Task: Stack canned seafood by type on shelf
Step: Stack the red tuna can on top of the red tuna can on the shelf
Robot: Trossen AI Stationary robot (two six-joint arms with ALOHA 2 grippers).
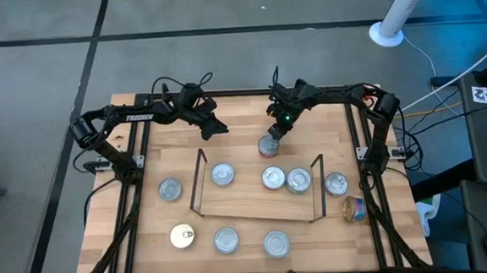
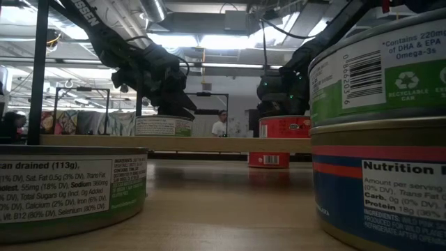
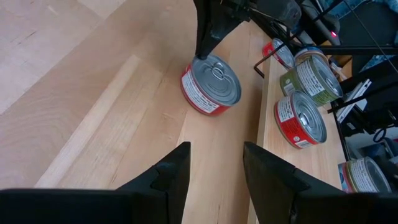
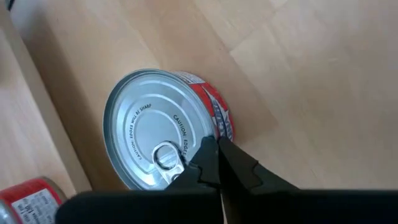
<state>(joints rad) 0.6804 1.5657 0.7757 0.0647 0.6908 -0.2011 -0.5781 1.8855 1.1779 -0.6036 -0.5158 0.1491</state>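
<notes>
Fingers pressed together, right gripper (image 4: pixel 214 163) touches the red-sided tin's (image 4: pixel 155 127) rim, behind the shelf (image 1: pixel 256 205).

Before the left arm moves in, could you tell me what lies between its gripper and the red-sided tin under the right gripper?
Only bare wooden tabletop lies between the left gripper and the red-sided, silver-topped tin, as the left wrist view shows.

Shiny metal tin (image 4: pixel 155 134) (red paper label), pale smooth-wood tabletop (image 4: pixel 298 74)

You have three tins (image 1: pixel 273 178) on the shelf (image 1: pixel 256 205), one tin (image 1: pixel 267 146) just behind it, a single tin (image 1: pixel 170 189) left, two right, and three near you in front.
</notes>
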